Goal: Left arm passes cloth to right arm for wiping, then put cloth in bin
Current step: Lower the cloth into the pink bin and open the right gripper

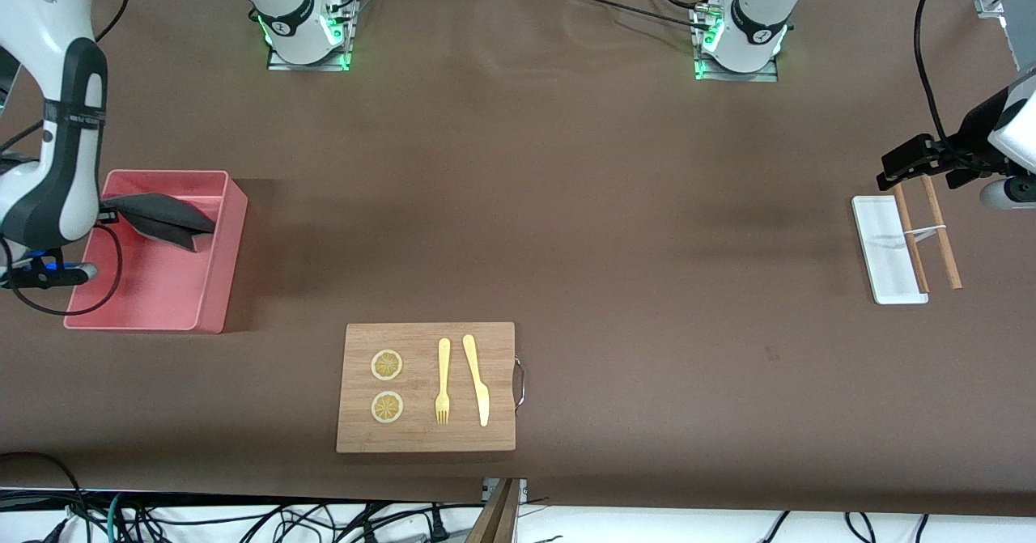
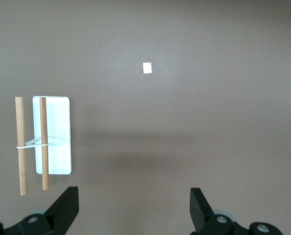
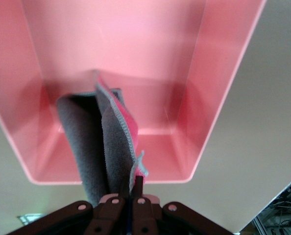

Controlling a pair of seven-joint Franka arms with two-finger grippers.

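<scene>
The cloth (image 1: 166, 219), dark grey side up, hangs over the pink bin (image 1: 212, 272) at the right arm's end of the table. In the right wrist view the cloth (image 3: 99, 142) shows grey with a crimson-pink edge, pinched between my right gripper's (image 3: 131, 188) shut fingers over the bin (image 3: 219, 98). In the front view the right gripper (image 1: 105, 218) is mostly hidden by its arm. My left gripper (image 2: 134, 208) is open and empty, waiting above bare table at the left arm's end, beside the small white tray (image 2: 52, 134).
A wooden board (image 1: 426, 387) with two lemon slices, a yellow fork and a yellow knife lies near the front edge. The white flat tray (image 1: 882, 264) with two wooden sticks (image 1: 939, 231) along one long edge lies at the left arm's end. A small white tag (image 2: 147, 67) lies on the table.
</scene>
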